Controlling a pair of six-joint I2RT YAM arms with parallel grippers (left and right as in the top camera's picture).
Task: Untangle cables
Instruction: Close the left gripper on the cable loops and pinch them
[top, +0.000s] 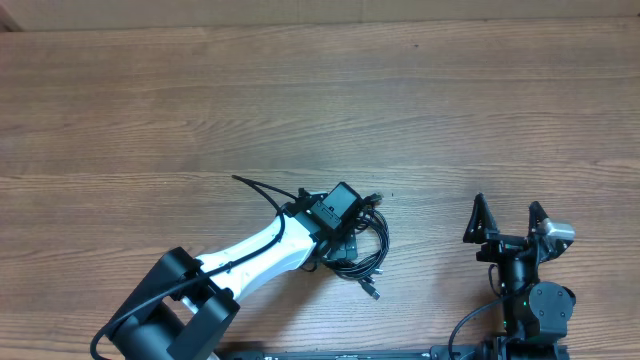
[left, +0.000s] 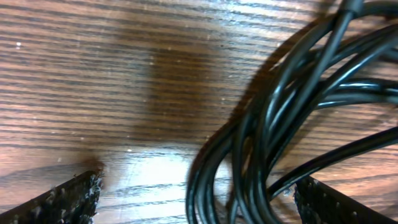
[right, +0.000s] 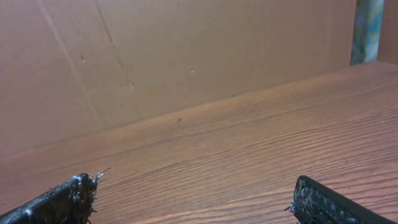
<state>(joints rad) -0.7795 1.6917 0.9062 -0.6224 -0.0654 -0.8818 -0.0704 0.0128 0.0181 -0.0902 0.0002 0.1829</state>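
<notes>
The cables (top: 370, 245) are a tangled bundle of thin black cords on the wooden table, right of center; a small plug lies at the lower end (top: 372, 293). My left gripper (top: 345, 235) is down over the bundle, partly hiding it from above. In the left wrist view its fingers are spread wide (left: 196, 199), with several cable loops (left: 261, 143) lying between them near the right finger. My right gripper (top: 508, 220) is open and empty at the right, apart from the cables; its wrist view shows only bare table between its fingers (right: 193, 199).
A brown cardboard wall (right: 155, 56) stands behind the wooden table (top: 300, 100). A thicker black cord (top: 265, 190) runs along my left arm. The arm bases sit at the front edge.
</notes>
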